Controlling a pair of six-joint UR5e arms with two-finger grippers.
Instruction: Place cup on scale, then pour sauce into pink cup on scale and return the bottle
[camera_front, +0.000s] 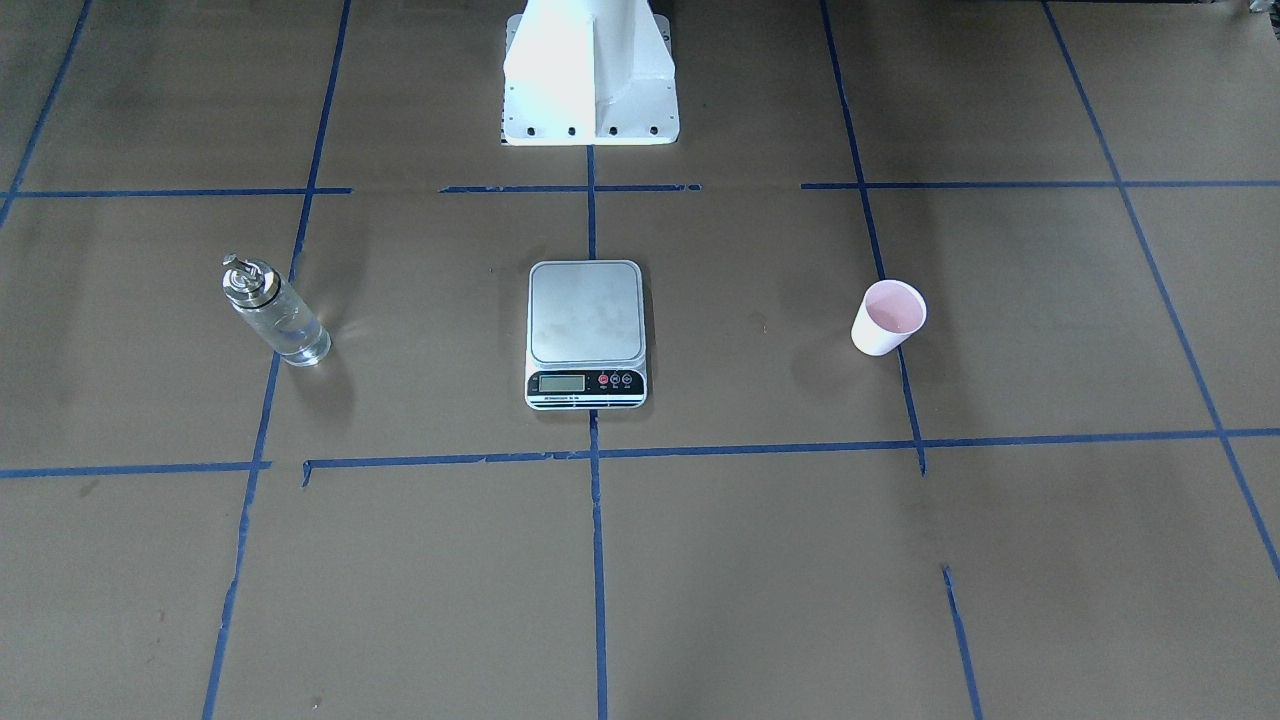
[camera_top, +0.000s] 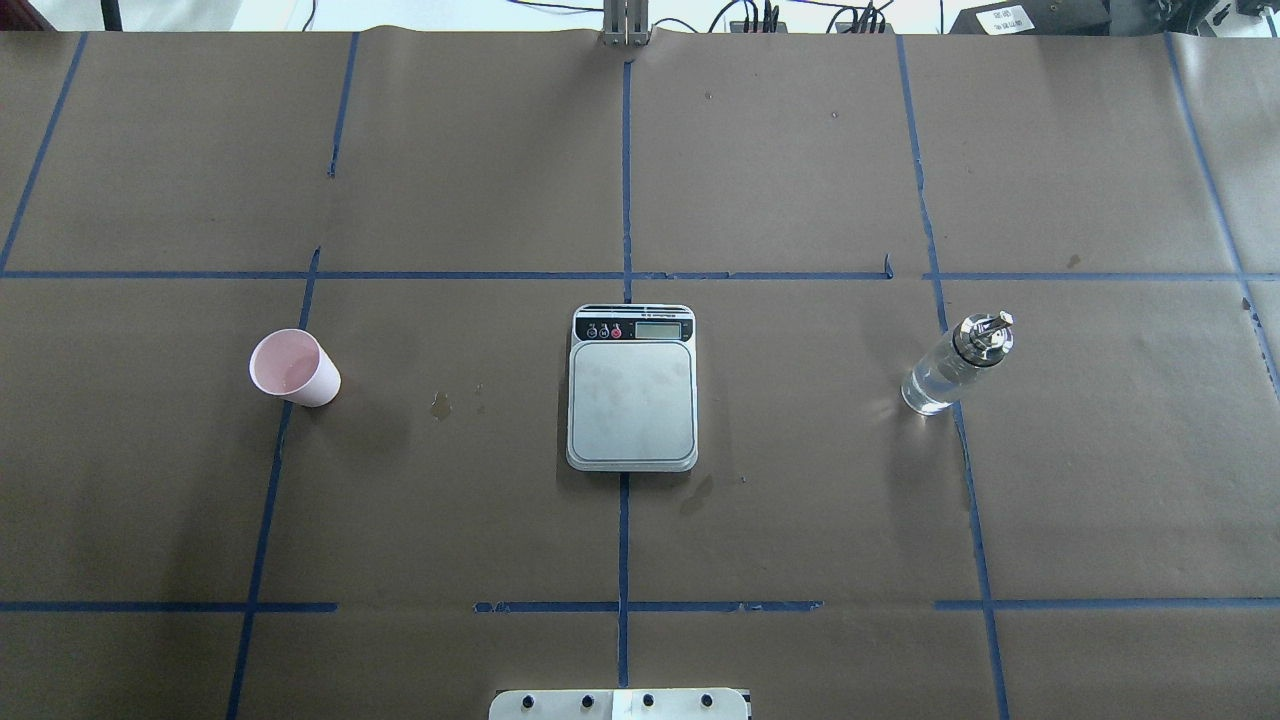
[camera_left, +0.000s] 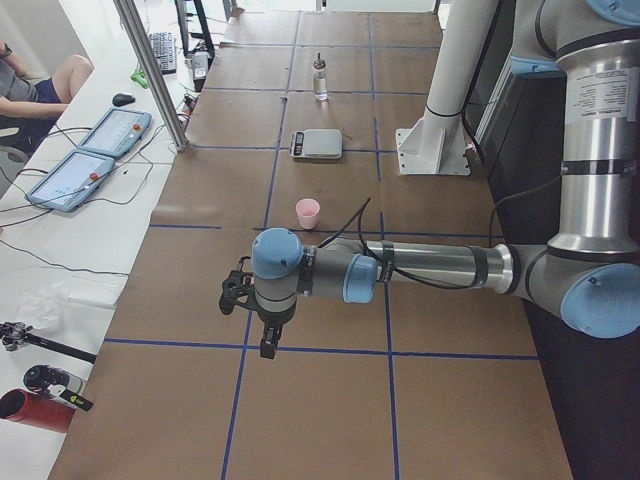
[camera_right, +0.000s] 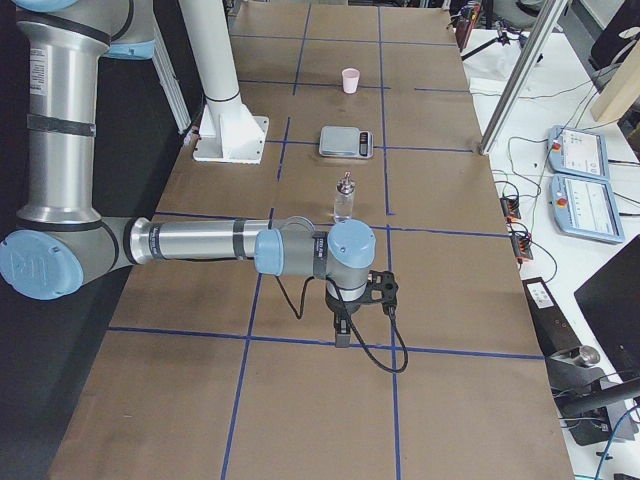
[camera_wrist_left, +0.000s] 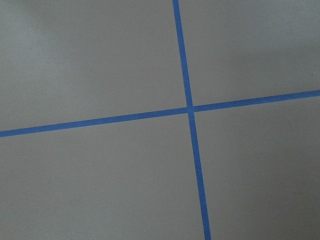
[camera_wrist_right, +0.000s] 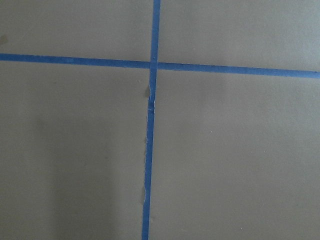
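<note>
- Front-facing view: the scale (camera_front: 586, 330) sat mid-counter (camera_front: 760, 560) with its platform bare. The cup (camera_front: 888, 318) stood upright well off on the robot's left and the bottle (camera_front: 275, 312) well off on its right. I'd guess that gave each arm one thing to fetch.
- Overhead view: the same layout showed, with the cup's pink inside looking empty. No arm was over anything, so placing the cup looked not yet begun.
- Left side view: the left end effector (camera_left: 268, 345) hung pointing down over bare counter, well short of the cup. I couldn't tell whether it was wide or narrow.
- Right side view: the right end effector (camera_right: 342, 335) hung the same way, short of the bottle, its width equally unreadable.
- Wrist views: each showed only blue tape (camera_wrist_left: 189, 107) crossing on brown paper.
</note>
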